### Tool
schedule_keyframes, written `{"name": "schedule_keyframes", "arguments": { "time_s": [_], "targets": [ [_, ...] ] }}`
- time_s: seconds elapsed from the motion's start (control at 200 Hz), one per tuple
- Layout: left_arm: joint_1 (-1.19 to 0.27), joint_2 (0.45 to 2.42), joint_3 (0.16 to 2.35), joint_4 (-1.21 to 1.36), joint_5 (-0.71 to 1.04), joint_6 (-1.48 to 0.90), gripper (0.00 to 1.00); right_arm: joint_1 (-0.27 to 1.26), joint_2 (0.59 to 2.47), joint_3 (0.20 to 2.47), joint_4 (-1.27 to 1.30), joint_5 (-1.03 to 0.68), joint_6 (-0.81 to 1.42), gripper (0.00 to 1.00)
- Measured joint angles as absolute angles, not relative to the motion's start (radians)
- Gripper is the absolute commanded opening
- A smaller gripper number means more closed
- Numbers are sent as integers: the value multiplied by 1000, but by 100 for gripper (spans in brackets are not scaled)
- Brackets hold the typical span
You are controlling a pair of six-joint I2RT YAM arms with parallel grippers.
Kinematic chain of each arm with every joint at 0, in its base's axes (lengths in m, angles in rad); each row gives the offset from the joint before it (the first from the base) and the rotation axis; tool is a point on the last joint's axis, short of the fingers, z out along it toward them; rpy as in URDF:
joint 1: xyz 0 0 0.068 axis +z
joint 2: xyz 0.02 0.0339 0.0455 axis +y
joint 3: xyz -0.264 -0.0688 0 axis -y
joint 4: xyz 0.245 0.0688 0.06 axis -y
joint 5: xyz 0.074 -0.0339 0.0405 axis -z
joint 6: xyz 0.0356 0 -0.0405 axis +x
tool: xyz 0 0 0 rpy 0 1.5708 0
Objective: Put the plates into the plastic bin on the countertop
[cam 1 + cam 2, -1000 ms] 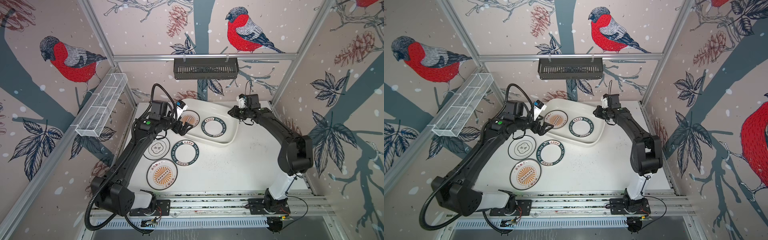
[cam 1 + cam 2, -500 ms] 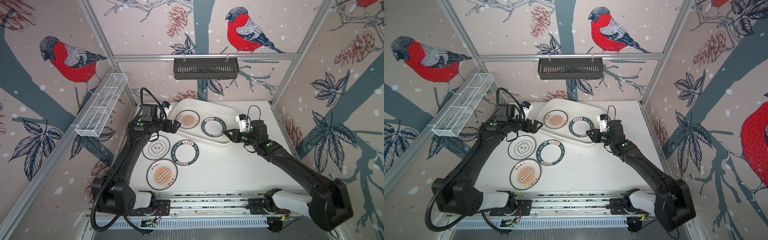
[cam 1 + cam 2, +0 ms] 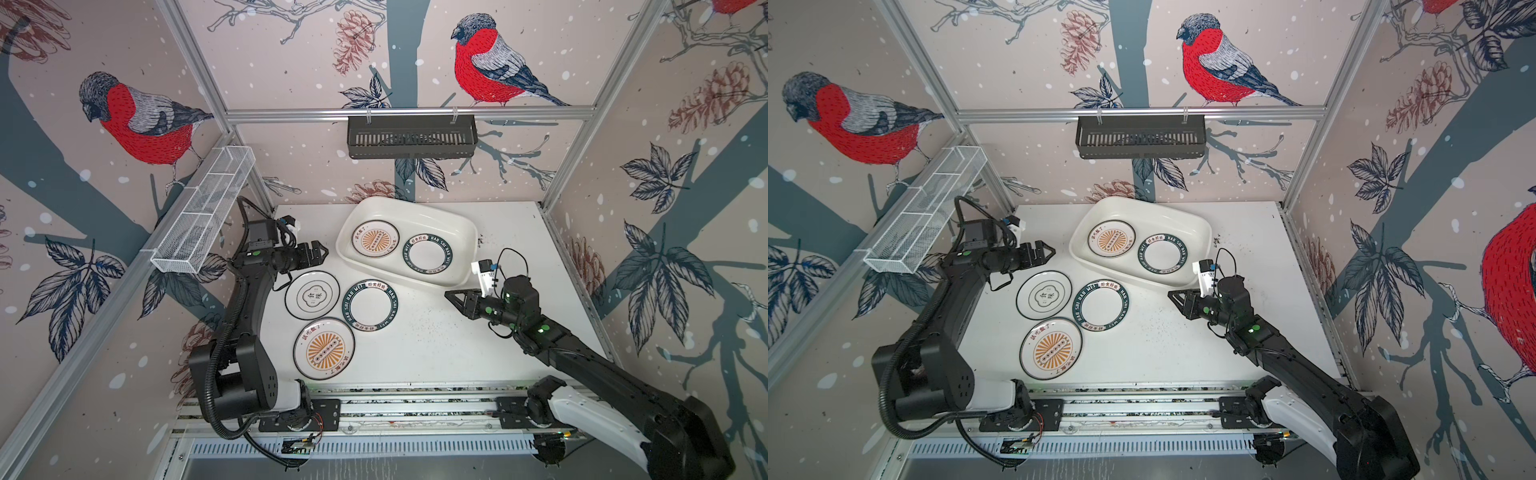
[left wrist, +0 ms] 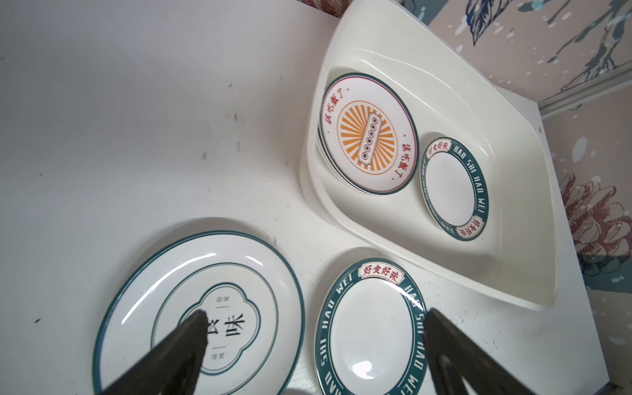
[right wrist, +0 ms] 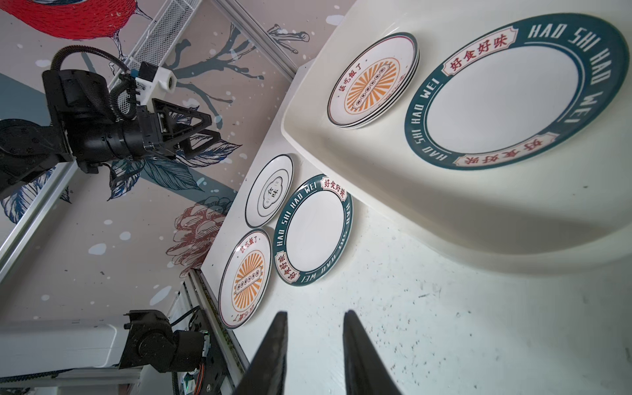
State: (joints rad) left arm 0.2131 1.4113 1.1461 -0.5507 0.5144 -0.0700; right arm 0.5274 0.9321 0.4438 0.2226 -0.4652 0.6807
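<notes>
On the countertop in front of the plastic bin lie the emblem plate, green-rimmed plate and sunburst plate, nearly touching. Inside the bin rest a sunburst stack and a second green plate. I judge them stiff, slippery and chippable; I'd pinch a raised rim. My left gripper hovers beside the bin's left end, jaws wide, empty. My right gripper sits off its near-right corner, fingers narrowly parted, empty, with bare counter around it.
</notes>
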Motion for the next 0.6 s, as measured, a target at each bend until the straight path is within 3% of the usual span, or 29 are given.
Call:
{"name": "schedule_keyframes", "arguments": {
  "time_s": [0.6],
  "targets": [
    [360,1579,1126,-666,426,180,88,551,964,392,315,-445,710,30]
  ]
}}
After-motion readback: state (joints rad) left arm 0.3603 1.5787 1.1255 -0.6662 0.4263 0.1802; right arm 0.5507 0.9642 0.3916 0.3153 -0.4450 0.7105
